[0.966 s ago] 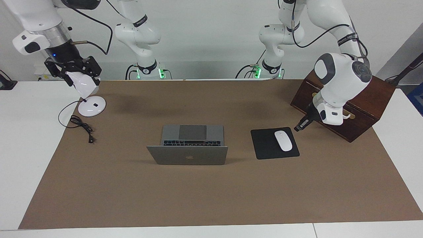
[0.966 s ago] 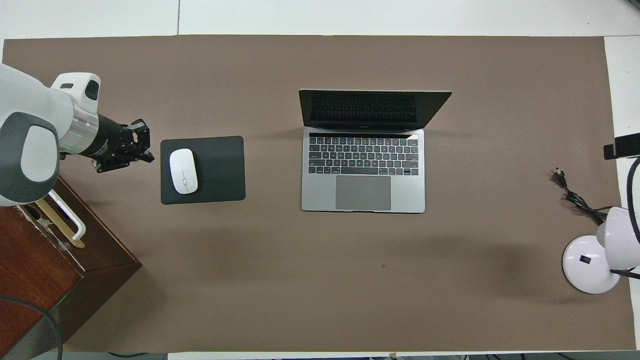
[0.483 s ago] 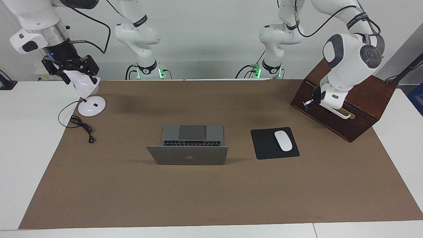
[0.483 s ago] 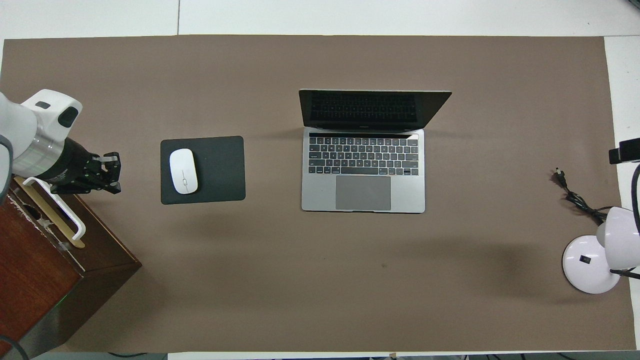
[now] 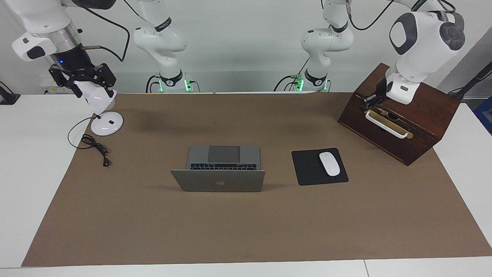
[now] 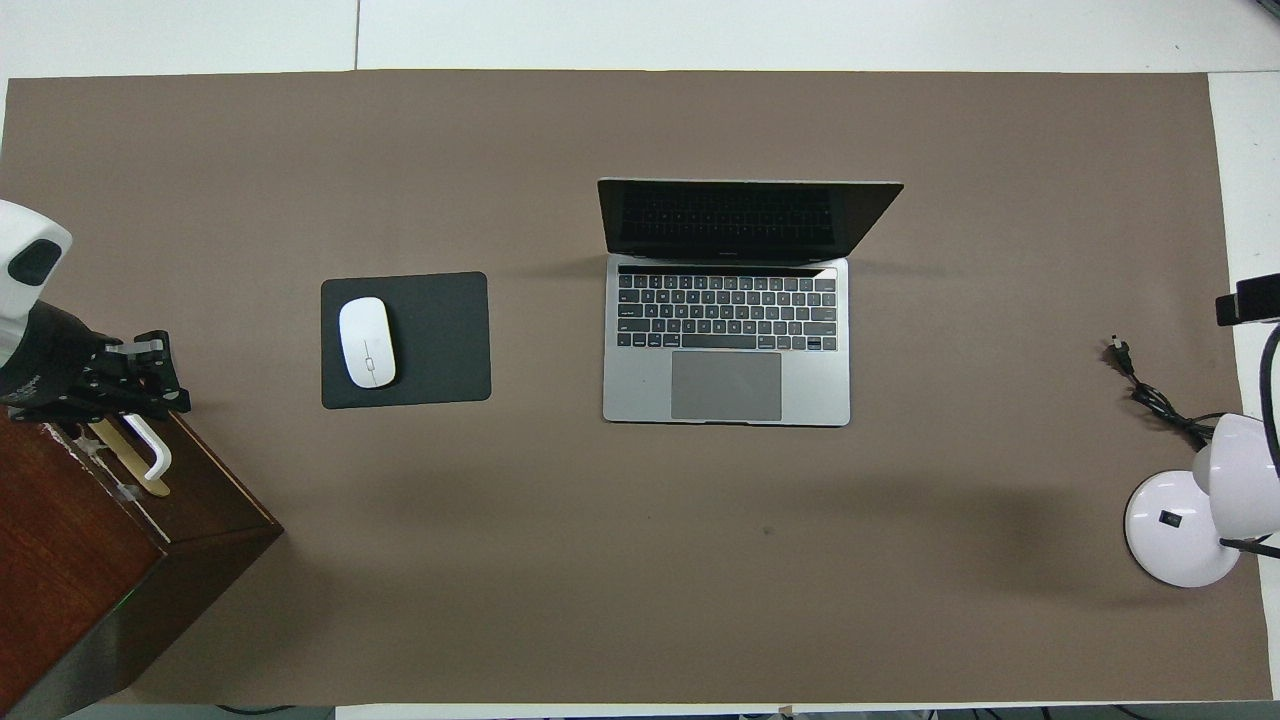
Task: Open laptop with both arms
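The silver-grey laptop (image 5: 218, 181) (image 6: 727, 340) stands open in the middle of the brown mat, lid upright, its dark screen (image 6: 735, 218) facing the robots, with the keyboard and trackpad showing. No gripper touches it. My left gripper (image 5: 368, 102) (image 6: 165, 375) hangs over the wooden box (image 5: 423, 111) at the left arm's end, just above the box's white handle (image 5: 386, 125). My right gripper (image 5: 92, 82) (image 6: 1245, 298) is raised over the white lamp (image 5: 107, 123) at the right arm's end, open and holding nothing.
A black mouse pad (image 6: 440, 340) with a white mouse (image 6: 367, 342) lies beside the laptop toward the left arm's end. A black cable with a plug (image 6: 1150, 390) lies by the lamp's base (image 6: 1180, 530). The wooden box (image 6: 90, 540) stands tall at its corner.
My left arm has risen and drawn back from beside the mouse pad to over the wooden box. The right arm has barely shifted. The laptop has not moved.
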`<action>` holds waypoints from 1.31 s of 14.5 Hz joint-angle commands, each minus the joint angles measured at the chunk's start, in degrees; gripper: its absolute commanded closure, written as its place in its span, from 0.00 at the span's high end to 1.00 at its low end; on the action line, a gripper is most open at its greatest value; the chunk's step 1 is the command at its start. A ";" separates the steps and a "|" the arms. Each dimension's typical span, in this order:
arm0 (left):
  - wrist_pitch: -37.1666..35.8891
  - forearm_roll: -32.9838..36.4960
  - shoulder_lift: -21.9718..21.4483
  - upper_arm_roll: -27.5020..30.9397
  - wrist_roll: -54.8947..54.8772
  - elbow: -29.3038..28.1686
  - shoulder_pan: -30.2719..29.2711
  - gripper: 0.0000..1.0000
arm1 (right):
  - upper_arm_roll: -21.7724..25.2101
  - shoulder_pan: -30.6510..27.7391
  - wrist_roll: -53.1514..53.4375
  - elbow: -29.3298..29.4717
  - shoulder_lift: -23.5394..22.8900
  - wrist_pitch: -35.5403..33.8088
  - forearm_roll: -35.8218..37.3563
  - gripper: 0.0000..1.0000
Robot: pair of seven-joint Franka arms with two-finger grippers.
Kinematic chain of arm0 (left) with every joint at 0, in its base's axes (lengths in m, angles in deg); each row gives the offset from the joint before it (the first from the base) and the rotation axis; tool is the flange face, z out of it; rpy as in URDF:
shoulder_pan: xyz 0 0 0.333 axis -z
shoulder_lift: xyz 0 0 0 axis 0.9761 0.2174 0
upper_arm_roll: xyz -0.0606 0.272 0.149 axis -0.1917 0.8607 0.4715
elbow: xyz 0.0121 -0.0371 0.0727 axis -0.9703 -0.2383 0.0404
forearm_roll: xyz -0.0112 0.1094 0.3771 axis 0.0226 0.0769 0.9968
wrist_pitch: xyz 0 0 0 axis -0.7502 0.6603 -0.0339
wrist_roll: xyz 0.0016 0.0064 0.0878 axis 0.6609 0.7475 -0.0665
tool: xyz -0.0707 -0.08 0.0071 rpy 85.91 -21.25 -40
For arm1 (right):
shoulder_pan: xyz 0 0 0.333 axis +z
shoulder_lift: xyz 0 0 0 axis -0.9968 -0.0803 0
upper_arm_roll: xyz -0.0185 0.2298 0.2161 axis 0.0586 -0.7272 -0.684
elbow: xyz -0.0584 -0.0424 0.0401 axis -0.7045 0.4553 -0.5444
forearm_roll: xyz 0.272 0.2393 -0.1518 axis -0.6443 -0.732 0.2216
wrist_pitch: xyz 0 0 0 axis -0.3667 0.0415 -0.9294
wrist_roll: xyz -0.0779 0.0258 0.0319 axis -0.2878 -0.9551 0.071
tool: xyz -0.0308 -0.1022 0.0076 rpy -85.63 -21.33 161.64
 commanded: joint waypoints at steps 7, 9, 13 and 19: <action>2.91 1.05 2.11 -0.31 -0.06 0.77 0.30 1.00 | -0.78 -0.84 -0.94 0.75 -0.50 -0.43 0.61 1.00; 4.83 1.05 2.64 -0.40 -0.50 0.60 1.27 1.00 | -0.69 -0.75 -0.94 0.67 -0.59 -0.25 0.61 1.00; 4.49 1.05 5.19 -0.40 -0.50 2.18 1.97 1.00 | -0.69 -0.75 -0.50 0.58 -0.59 -0.17 0.61 1.00; 2.28 1.05 3.88 -1.62 -0.41 6.15 0.66 1.00 | -0.69 -0.84 -0.50 0.49 -0.59 0.01 0.61 1.00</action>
